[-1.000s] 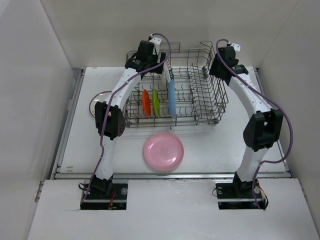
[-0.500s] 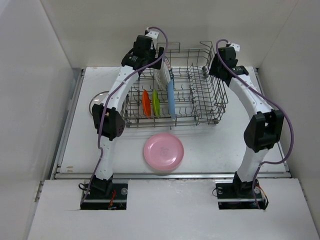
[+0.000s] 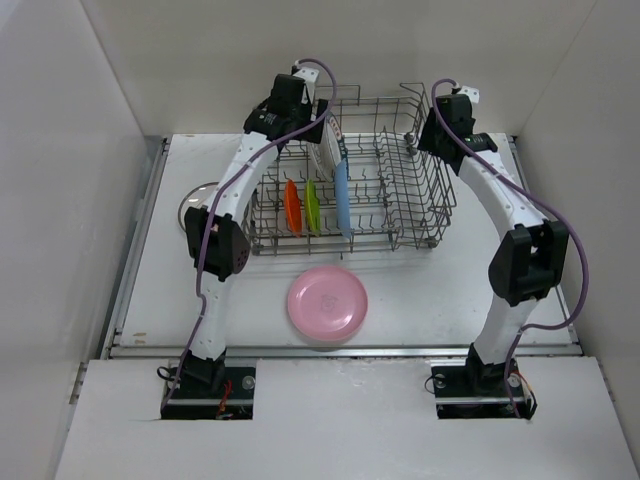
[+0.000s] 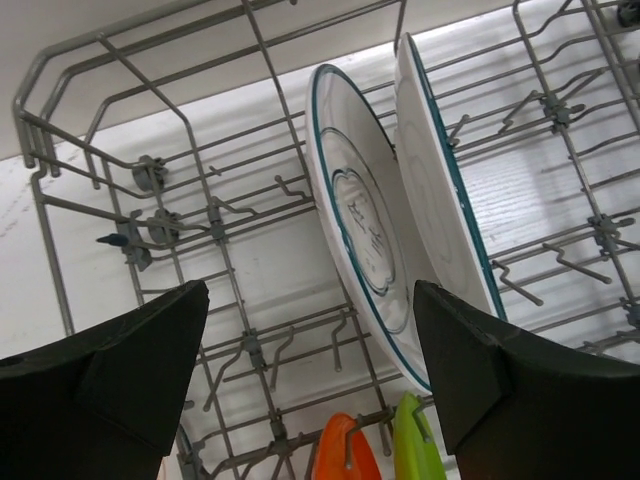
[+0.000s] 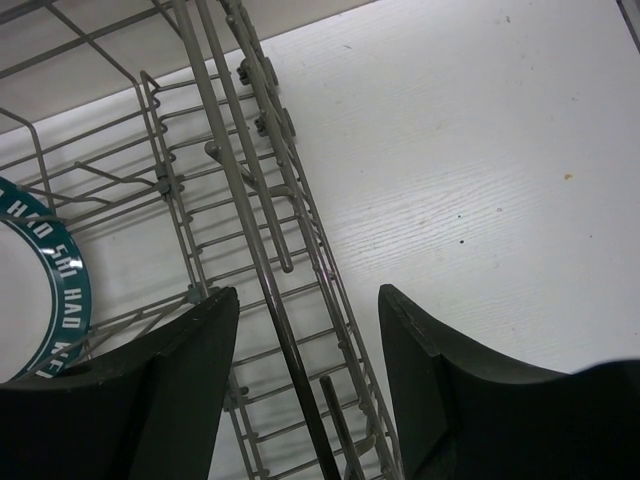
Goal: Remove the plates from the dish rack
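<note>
Left jaws nudged right, spread over teal-rim plates [image 4: 370, 230].

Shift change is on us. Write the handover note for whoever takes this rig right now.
Left gripper: open, empty, above two teal-rimmed plates standing at the far end of the rack.
Right gripper: open, empty, over the rack's right wall.
Done: pink plate lies flat on the table in front of the rack.
Left: five upright in the rack: orange plate, green plate, blue plate and the two teal-rimmed plates.
Likely next: the left gripper takes a teal-rimmed one.
</note>
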`<action>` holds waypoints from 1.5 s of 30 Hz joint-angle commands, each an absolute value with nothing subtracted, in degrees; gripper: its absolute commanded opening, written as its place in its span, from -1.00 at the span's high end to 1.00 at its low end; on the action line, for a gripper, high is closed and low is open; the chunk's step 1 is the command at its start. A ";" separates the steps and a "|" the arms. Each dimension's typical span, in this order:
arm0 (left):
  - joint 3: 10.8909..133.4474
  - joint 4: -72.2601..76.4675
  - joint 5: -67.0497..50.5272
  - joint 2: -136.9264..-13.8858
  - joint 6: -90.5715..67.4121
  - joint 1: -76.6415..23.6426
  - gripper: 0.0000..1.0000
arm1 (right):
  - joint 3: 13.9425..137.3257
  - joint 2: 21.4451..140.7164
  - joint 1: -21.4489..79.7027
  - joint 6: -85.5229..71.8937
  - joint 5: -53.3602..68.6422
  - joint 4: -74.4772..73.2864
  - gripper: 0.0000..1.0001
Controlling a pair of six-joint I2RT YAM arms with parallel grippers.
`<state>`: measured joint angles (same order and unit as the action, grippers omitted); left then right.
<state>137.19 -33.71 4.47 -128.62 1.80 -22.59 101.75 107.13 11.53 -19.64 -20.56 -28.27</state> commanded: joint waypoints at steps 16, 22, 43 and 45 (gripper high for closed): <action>136.05 -34.72 0.26 -133.15 -4.39 -22.50 0.19 | 98.26 107.05 11.51 -19.86 -18.63 -28.12 -0.24; 137.19 -34.72 1.58 -131.05 -4.39 -22.50 0.97 | 97.73 107.05 11.51 -19.34 -19.16 -28.12 -0.24; 144.22 -27.95 15.21 -122.79 8.70 -25.14 1.00 | 97.82 105.47 11.51 -19.34 -19.69 -28.12 -0.24; 144.23 -27.95 14.68 -122.26 8.70 -25.14 1.00 | 97.82 105.47 11.51 -19.34 -19.69 -28.12 -0.24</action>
